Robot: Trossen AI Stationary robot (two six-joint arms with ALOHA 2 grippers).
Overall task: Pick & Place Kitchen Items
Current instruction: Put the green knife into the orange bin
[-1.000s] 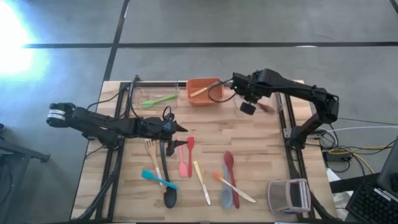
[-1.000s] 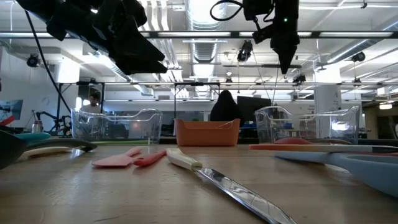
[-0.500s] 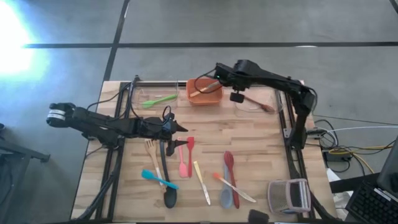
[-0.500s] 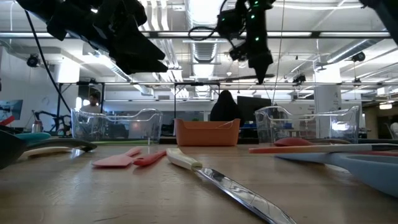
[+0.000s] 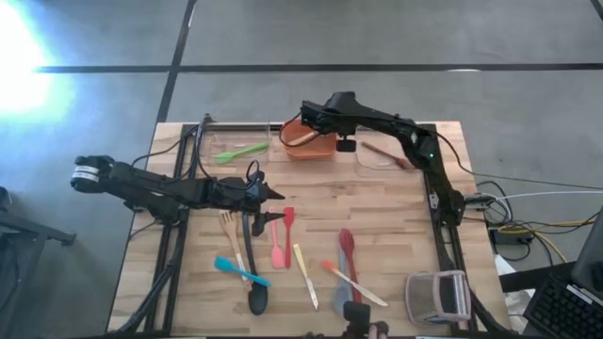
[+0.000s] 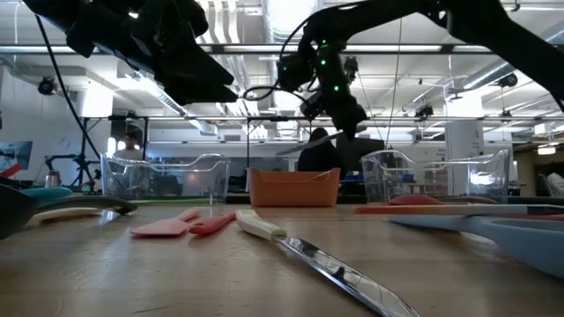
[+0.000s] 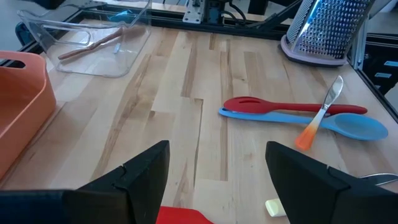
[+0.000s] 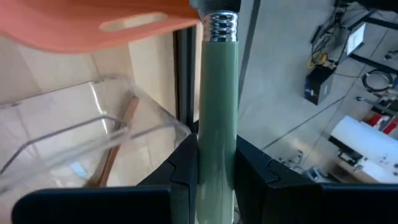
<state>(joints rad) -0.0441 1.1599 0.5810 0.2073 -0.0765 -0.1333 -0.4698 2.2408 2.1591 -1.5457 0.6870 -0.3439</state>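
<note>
Since a second ago my right gripper (image 5: 303, 115) has swung from the clear right bin (image 5: 382, 155) across to the orange bin (image 5: 309, 139), and it hangs above it now. My fingers (image 8: 183, 171) are closed tight on a pale green handle (image 8: 217, 118), and the utensil lies nearly level, I think. Its working end is a thin grey blade. My left gripper (image 7: 217, 180) waits wide open, holding nothing, over the red spatula (image 5: 288, 222); other utensils lie on the table (image 5: 396, 207).

Wood plank table (image 5: 396, 202); perforated metal grater (image 7: 328, 28).
</note>
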